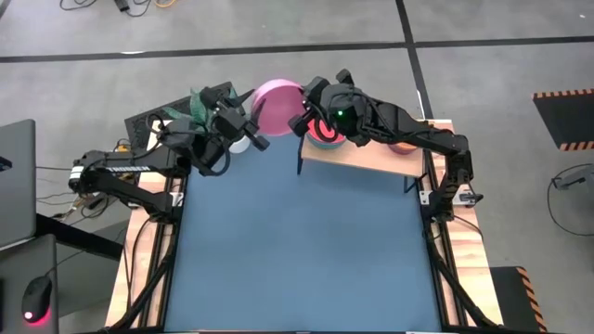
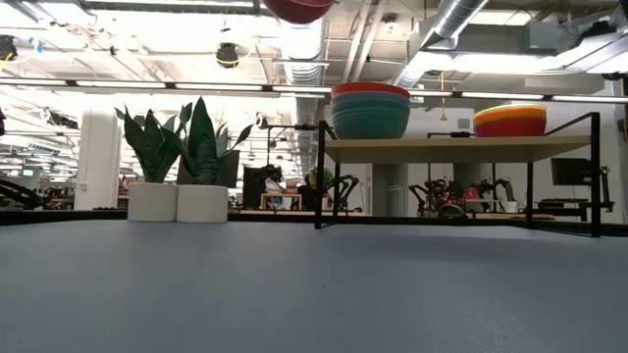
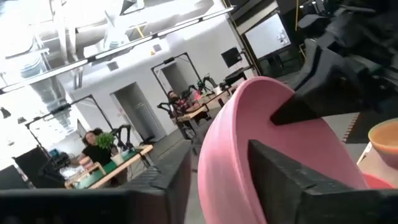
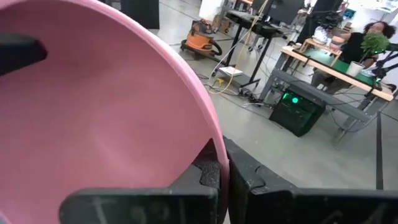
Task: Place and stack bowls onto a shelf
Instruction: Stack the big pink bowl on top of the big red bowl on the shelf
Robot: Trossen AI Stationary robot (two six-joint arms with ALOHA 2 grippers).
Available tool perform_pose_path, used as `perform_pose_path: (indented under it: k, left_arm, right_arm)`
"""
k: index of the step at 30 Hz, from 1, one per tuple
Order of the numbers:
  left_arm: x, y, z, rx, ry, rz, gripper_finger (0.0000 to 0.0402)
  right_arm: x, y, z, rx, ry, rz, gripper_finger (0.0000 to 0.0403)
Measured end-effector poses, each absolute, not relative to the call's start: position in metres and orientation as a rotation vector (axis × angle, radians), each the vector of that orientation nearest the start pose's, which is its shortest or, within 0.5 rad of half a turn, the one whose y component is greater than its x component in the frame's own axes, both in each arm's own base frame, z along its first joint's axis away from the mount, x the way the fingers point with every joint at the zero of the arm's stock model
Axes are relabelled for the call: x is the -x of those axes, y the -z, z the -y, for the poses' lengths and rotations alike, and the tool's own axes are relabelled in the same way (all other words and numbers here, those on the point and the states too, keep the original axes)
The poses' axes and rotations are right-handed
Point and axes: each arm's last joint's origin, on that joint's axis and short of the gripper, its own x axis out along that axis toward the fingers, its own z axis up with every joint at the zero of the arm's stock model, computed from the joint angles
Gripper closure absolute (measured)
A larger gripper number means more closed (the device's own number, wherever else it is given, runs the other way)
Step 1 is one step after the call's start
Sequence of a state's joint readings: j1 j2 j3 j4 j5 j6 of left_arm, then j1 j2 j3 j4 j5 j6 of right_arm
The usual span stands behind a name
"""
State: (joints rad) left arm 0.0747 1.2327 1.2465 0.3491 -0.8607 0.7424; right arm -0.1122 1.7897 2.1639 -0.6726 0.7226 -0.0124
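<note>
A large pink bowl (image 1: 277, 102) hangs high above the table's far edge, between my two grippers. In the low view only its underside (image 2: 299, 8) shows, at the top. My left gripper (image 1: 257, 123) is opening at its left rim and my right gripper (image 1: 300, 121) is shut on its right rim. The light wood shelf (image 2: 461, 148) stands at the far right on thin dark legs. It carries a stack of larger bowls with a red one on top (image 2: 370, 108) and a smaller stack topped by a yellow bowl (image 2: 510, 120). My left gripper is letting go of the pink bowl's rim (image 3: 214, 146) on its left side, one finger (image 3: 298, 186) inside the bowl and one (image 3: 165, 186) outside. The bowl is lifted clear of the table, its mouth roughly upward. My right gripper pinches the rim (image 4: 214, 134) on the bowl's opposite, right side, one finger (image 4: 140, 202) inside and one (image 4: 280, 186) outside. It comes from the shelf side, and the bowl hangs clear between the two grippers.
Two white pots with green plants (image 2: 177, 201) stand at the far left of the table, just below my left gripper (image 1: 239, 141). The blue table top (image 1: 297, 250) spreads toward the near edge. Wooden side rails (image 1: 139, 269) run along both sides.
</note>
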Motion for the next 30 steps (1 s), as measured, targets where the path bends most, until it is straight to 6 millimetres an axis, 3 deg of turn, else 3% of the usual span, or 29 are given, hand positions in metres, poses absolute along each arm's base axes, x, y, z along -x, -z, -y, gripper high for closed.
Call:
perform_pose_path:
  k: [7, 15, 24, 30]
  left_arm:
    - [-0.254, -0.448, -0.027, -0.611, -0.967, -0.044, 0.02]
    - [-0.241, -0.459, -0.016, -0.639, -0.91, 0.013, 0.0192]
    - [-0.226, -0.465, -0.016, -0.557, -0.988, 0.015, 0.0191]
    - [-0.223, -0.464, -0.017, -0.519, -0.997, 0.002, 0.0191]
  right_arm:
    - [-0.353, -0.484, 0.071, 0.103, 0.833, -0.334, 0.0378]
    - [-0.321, -0.498, 0.102, -0.007, 0.809, -0.376, 0.0378]
    - [-0.268, -0.483, 0.162, -0.394, 0.731, -0.617, 0.0378]
    - [-0.252, -0.467, 0.199, -0.545, 0.696, -0.699, 0.0378]
